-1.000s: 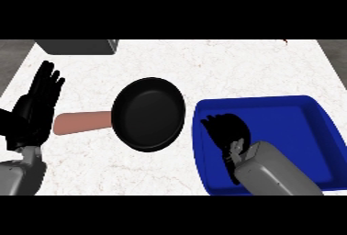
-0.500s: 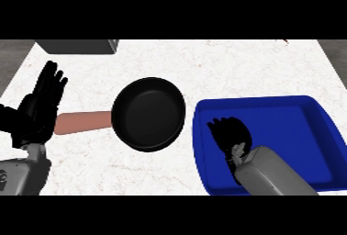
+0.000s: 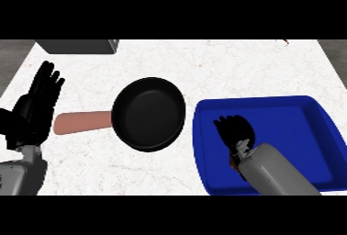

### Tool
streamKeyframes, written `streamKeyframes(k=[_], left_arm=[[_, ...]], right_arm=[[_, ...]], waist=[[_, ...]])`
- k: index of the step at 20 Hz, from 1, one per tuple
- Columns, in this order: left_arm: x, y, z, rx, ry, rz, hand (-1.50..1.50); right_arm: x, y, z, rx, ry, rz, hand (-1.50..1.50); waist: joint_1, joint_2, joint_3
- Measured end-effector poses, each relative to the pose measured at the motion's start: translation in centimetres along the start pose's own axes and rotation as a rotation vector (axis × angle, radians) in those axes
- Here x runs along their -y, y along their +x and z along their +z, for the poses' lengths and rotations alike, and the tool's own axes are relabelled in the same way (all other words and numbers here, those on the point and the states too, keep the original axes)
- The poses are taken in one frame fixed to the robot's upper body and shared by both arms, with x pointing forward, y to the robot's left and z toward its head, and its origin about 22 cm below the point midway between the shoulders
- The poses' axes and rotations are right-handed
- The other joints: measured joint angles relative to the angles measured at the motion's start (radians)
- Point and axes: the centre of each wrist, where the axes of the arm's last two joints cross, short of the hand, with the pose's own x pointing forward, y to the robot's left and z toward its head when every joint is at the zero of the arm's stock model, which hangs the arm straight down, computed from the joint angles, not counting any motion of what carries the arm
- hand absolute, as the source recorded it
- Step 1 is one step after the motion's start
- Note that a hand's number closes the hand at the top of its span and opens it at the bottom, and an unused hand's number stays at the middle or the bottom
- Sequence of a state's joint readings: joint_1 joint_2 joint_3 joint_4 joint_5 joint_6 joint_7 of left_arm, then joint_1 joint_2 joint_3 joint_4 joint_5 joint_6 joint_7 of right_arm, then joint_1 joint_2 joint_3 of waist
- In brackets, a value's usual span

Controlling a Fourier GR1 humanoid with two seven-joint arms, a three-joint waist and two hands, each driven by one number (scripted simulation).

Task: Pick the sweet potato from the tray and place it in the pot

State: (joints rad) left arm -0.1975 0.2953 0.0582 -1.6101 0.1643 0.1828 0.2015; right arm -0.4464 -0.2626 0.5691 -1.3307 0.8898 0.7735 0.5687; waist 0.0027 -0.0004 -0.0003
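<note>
A blue tray [image 3: 298, 102] lies at the right of the counter. My right hand [image 3: 234, 131] is inside its left half, fingers curled downward. The sweet potato is almost wholly hidden under that hand; only a sliver of orange [image 3: 233, 161] shows by the wrist. A black round pot [image 3: 149, 113] with a reddish-brown handle [image 3: 81, 122] lies flat left of the tray, its rim close to the tray's left wall. My left hand [image 3: 34, 110] rests open at the left edge, fingers up, just left of the handle's end.
A grey box [image 3: 78, 46] stands at the back left corner of the white marbled counter [image 3: 224, 69]. The counter's edges run along the far left and far right of the view.
My right hand has edged slightly rightward inside the tray, still curled. The left hand, pot and tray stay about where they were.
</note>
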Motion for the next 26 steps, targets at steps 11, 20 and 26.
streamKeyframes(k=[11,20,26], left_arm=[[0.6,-0.3,-0.2,0.000,0.001,0.001,0.00],[1.3,0.3,-0.2,0.006,-0.032,0.012,0.00],[2.5,0.7,-0.4,0.015,-0.084,0.015,0.00]], right_arm=[[-1.3,-1.1,-0.9,0.088,-0.033,0.098,1.50],[-0.3,7.3,2.3,0.231,-0.180,-0.070,1.50],[0.4,11.1,5.6,0.314,-0.341,-0.238,1.50]], waist=[[0.000,-0.011,-0.007],[0.040,-0.004,-0.001],[0.099,0.001,0.003]])
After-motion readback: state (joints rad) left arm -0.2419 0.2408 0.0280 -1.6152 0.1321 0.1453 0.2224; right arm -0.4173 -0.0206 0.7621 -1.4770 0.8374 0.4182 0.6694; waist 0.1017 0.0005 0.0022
